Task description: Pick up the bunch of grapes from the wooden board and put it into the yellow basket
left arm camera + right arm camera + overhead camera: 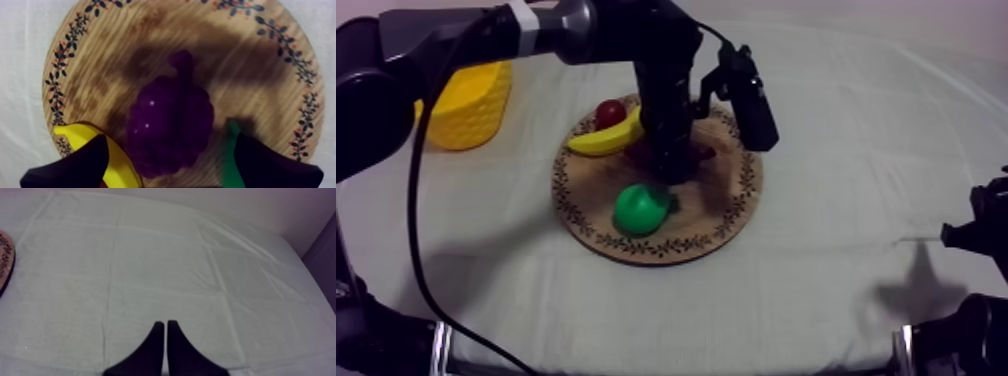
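The purple bunch of grapes (170, 125) lies in the middle of the round wooden board (280, 85). My left gripper (172, 167) hangs right over it, open, one black finger (75, 167) on the banana's side and the other on the pear's side, with a gap to the grapes on both. From above, the left gripper (671, 170) hangs over the board (636, 245) and covers most of the grapes (702, 154). The yellow basket (471, 100) sits at the far left. My right gripper (165, 338) is shut on nothing above bare cloth.
On the board also lie a banana (606, 135), a small red fruit (609, 110) and a green pear (641, 208). The banana (117, 155) and pear (229, 160) lie close to my left fingers. The right arm (976, 235) rests at the right edge.
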You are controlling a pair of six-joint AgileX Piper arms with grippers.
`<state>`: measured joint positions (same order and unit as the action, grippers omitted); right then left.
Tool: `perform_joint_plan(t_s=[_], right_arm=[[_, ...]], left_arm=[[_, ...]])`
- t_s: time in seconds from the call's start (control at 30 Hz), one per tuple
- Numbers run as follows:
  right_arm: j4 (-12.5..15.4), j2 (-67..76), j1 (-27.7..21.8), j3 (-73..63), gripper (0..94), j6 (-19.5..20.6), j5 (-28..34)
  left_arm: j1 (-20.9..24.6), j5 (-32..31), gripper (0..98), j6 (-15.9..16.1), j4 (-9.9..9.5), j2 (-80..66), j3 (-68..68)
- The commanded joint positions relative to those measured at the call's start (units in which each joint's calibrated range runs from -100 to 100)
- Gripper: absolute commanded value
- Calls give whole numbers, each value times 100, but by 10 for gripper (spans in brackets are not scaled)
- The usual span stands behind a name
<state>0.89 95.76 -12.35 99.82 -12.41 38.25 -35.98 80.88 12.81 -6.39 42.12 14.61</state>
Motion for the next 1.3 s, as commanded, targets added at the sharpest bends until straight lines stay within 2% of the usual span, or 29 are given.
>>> perform_joint_plan(t_s=[0.0, 0.13, 0.23, 0.6, 0.73, 1.0, 1.27], right_arm=[[1, -1, 2, -5, 3, -2, -2], [1, -1, 2, -5, 3, -2, -2], [1, -1, 2, -5, 3, -2, -2], [1, -1, 2, -5, 3, -2, -2], [1, -1, 2, -5, 3, -2, -2], [1, -1, 2, -5, 3, -2, -2], [1, -1, 2, -5, 3, -2, -2]], left_arm=[[14, 40, 959, -4, -4, 132, 98], [42, 144, 948, -26, -9, 330, 240], [50, 190, 899, -76, -17, 447, 314], [63, 296, 541, -324, -25, 657, 406], [68, 300, 443, -396, -51, 698, 384], [56, 154, 402, -384, -21, 417, 203], [-33, 92, 406, -338, -38, -638, -186]])
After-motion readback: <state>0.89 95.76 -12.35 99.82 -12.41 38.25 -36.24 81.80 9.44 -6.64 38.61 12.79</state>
